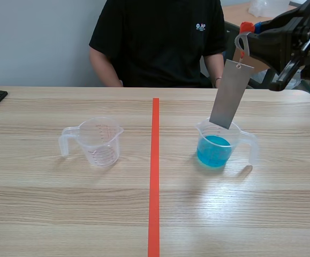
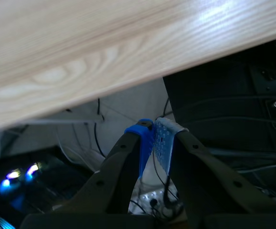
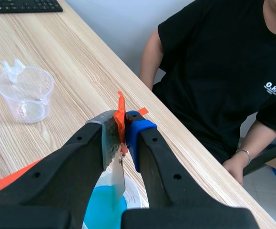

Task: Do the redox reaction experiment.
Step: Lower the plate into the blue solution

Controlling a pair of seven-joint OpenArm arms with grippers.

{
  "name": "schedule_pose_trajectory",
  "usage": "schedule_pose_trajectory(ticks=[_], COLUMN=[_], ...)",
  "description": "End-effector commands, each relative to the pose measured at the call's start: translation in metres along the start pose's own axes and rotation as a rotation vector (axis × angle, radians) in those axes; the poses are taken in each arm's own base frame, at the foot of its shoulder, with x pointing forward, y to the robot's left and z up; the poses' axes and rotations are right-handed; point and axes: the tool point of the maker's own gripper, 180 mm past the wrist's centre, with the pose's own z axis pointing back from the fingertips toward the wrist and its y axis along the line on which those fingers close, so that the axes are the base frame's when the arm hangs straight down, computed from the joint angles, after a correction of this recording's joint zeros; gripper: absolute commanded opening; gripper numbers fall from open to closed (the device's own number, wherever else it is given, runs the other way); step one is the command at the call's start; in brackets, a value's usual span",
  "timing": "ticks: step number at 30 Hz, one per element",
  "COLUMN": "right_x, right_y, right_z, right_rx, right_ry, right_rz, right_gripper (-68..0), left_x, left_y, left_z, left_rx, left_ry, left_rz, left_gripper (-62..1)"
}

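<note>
Below the right gripper (image 3: 124,125) pinching its orange tab (image 3: 120,112), a flat grey metal strip (image 1: 229,93) hangs near-upright, lower end pointing into a clear blue-filled beaker (image 1: 249,143)

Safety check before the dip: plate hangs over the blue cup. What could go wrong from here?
1. The right claw pinches only the thin orange tag; the metal plate hangs tilted and might swing or slip.
2. Its lower edge sits near the rim of the cup; a knock could tip it and spill the blue liquid.
3. A person sits close behind, possibly in splash range.
</note>
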Motion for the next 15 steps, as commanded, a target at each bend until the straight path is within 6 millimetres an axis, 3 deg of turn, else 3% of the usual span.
schedule_pose_trajectory(ticks=[1, 9, 15], right_x=[0.006, -0.016, -0.031], right_y=[-0.005, -0.006, 0.006], right_z=[-0.001, -0.008, -0.016], right_rx=[-0.01, -0.037, -0.003], right_ry=[-0.025, 0.0, 0.005], right_rz=[0.014, -0.008, -0.022], right_gripper=[-66.0, -66.0, -66.0], left_x=[0.003, 0.001, 0.001], left_y=[-0.004, -0.009, -0.009], left_z=[0.001, 0.002, 0.002], left_rx=[0.003, 0.013, 0.013], left_ry=[-0.016, -0.012, -0.013], left_rz=[0.024, 0.062, 0.062], left_gripper=[-56.2, -56.2, -56.2])
